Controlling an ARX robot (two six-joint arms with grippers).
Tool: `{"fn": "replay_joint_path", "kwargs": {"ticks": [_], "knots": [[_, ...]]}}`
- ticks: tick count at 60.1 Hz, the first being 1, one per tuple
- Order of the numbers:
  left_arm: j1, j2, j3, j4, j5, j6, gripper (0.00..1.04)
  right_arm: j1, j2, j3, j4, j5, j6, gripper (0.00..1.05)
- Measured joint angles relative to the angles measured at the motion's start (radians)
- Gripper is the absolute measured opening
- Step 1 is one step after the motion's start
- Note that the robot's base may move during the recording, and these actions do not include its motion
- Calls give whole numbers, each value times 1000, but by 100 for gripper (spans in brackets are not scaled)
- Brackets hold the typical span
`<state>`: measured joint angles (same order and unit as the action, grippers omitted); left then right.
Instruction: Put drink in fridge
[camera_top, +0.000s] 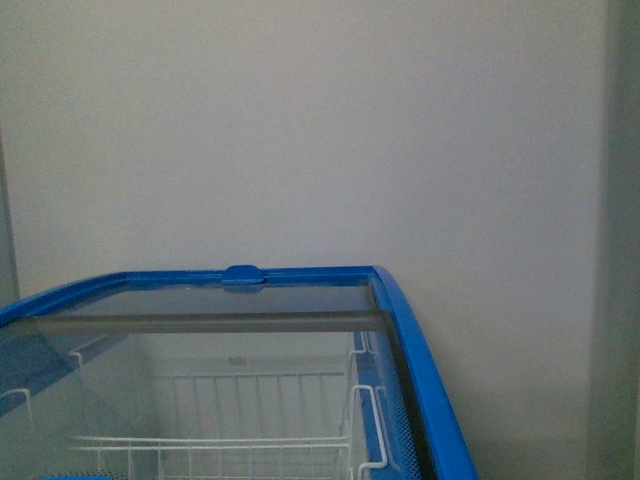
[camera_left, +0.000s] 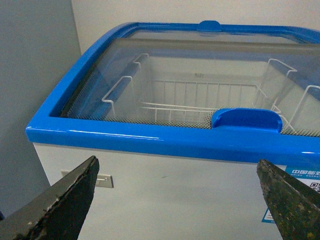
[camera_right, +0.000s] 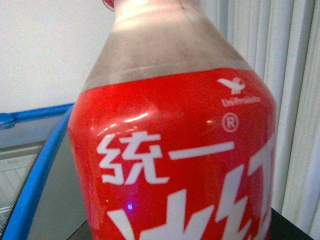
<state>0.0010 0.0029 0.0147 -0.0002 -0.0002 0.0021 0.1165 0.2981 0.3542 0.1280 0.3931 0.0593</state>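
The fridge (camera_top: 415, 360) is a white chest freezer with a blue top rim; its sliding glass lid (camera_top: 200, 330) covers a white wire basket (camera_top: 250, 440). In the left wrist view the fridge (camera_left: 165, 137) stands just ahead, and my left gripper (camera_left: 177, 200) is open in front of its white front wall, below the blue lid handle (camera_left: 246, 120). The drink (camera_right: 175, 150) fills the right wrist view: red label with white characters, amber liquid above. My right gripper is shut on it; its fingers are hidden behind the bottle. The fridge's blue rim (camera_right: 35, 175) lies beside it.
A plain white wall (camera_top: 300, 130) rises behind the fridge. A grey surface (camera_left: 35, 90) stands close beside the fridge in the left wrist view. Vertical white blinds (camera_right: 295, 100) hang behind the drink. A small metal latch (camera_left: 104, 180) sits on the fridge front.
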Motion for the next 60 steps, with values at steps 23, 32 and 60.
{"fn": "replay_joint_path", "kwargs": {"ticks": [23, 32, 60], "knots": [[238, 655, 253, 254, 375, -112, 97, 0, 0, 0, 0, 3, 0, 38], [176, 884, 400, 273, 516, 228, 97, 0, 0, 0, 0, 0, 0, 38], [87, 1233, 743, -59, 621, 1235, 97, 0, 0, 0, 0, 0, 0, 38]]}}
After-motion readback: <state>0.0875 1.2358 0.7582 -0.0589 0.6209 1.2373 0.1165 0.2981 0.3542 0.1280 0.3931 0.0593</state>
